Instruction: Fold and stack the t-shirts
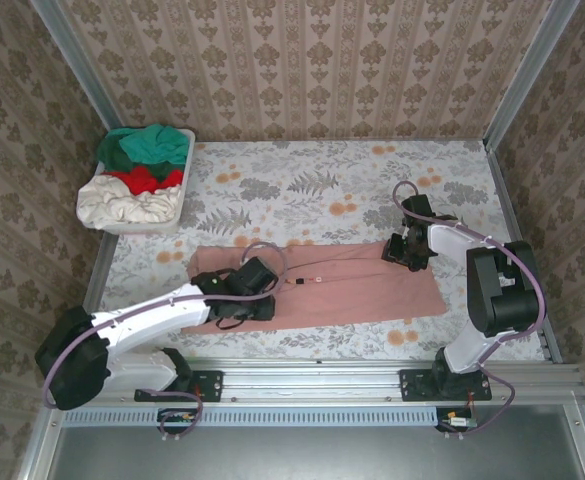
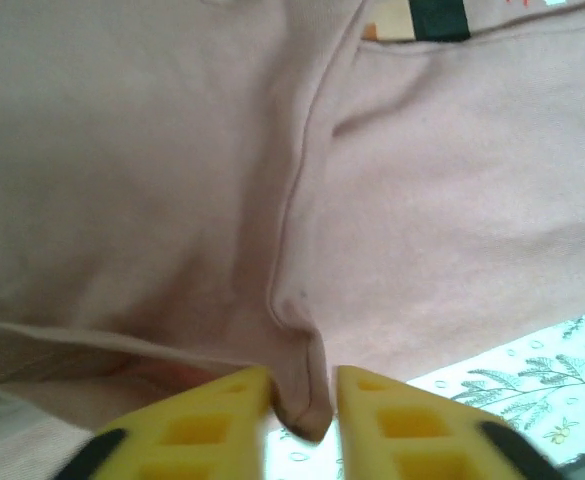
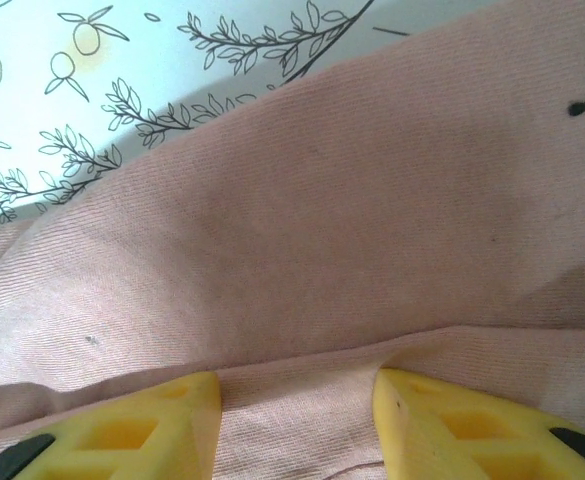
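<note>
A dusty-pink t-shirt [image 1: 352, 285] lies as a long folded strip across the near part of the table. My left gripper [image 1: 257, 290] sits over its left part. In the left wrist view the yellow fingers [image 2: 212, 420] stand slightly apart, and a pinched fold of the pink t-shirt [image 2: 302, 390] stands between them, with a small gap on the right side. My right gripper [image 1: 407, 250] rests at the strip's far right edge. Its jaws [image 3: 297, 400] are partly open over flat pink cloth [image 3: 372, 200] with a fold line running between them. Teal-green [image 1: 152, 145], red [image 1: 147, 178] and cream [image 1: 122, 205] t-shirts sit in the basket.
The white laundry basket [image 1: 140, 229] stands at the far left corner. The floral tablecloth [image 1: 312, 190] is bare behind the shirt. Patterned walls enclose the table on three sides. A metal rail [image 1: 372, 370] with the arm bases runs along the near edge.
</note>
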Controlling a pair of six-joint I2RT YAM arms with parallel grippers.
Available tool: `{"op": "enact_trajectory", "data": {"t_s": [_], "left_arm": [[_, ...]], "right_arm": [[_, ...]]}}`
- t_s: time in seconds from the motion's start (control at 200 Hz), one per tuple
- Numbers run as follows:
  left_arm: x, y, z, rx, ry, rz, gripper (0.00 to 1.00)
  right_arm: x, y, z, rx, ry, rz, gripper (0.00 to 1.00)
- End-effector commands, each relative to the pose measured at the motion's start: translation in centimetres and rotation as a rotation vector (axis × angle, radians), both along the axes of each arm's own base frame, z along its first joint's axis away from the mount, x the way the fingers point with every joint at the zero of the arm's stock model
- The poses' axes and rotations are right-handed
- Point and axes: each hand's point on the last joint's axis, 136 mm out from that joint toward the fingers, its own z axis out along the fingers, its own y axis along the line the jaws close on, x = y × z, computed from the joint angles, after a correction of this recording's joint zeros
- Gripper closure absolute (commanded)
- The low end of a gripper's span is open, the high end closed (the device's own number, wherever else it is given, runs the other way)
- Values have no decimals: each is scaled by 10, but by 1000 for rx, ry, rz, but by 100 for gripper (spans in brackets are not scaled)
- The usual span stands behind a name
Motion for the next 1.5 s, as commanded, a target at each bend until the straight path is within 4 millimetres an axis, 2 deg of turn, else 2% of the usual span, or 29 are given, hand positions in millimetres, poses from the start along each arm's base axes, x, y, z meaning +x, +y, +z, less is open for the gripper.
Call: {"op": "enact_trajectory", "data": {"t_s": [0.0, 0.115, 0.225, 0.285, 0.38, 0.51, 0.64, 0.705, 0.83, 0.95, 1.16, 1.29, 1.36, 1.435, 1.495], "left_arm": [[-7, -25, 11, -140, 30, 0, 67], [-11, -21, 17, -155, 26, -9, 63], [-9, -25, 41, -233, -23, -31, 58], [-3, -18, 44, -228, -59, -15, 54], [16, 13, 27, -132, -46, 73, 55], [32, 47, -10, -58, 49, 182, 70], [16, 80, -30, 51, 101, 262, 72], [4, 86, -34, 37, 118, 284, 72], [-13, 99, -32, -2, 108, 359, 73], [-19, 111, -23, -26, 67, 406, 72], [-16, 115, -4, -34, 23, 414, 72], [-7, 116, 18, -36, -35, 413, 71], [0, 115, 25, -38, -69, 400, 67], [11, 106, 25, -48, -76, 376, 65], [21, 85, 20, -91, -59, 322, 66]], "right_arm": [[-8, -7, 0, -40, 38, 9, 53], [-8, -5, 3, -31, 28, 13, 52], [-8, -4, 4, -26, 22, 14, 52], [-8, -4, 5, -25, 20, 12, 52], [-6, -2, 7, -15, 9, 8, 52], [-1, 2, 16, -26, -15, 17, 52], [1, 3, 23, -50, -19, 30, 51], [2, 2, 20, -56, -7, 30, 51], [3, 3, 14, -55, 9, 31, 52], [4, 4, 10, -52, 15, 34, 52], [3, 5, 10, -51, 16, 39, 51], [3, 5, 12, -51, 12, 41, 51], [3, 5, 13, -52, 12, 41, 51], [5, 6, 15, -46, 3, 42, 51], [8, 8, 20, -41, -7, 41, 51]]}}
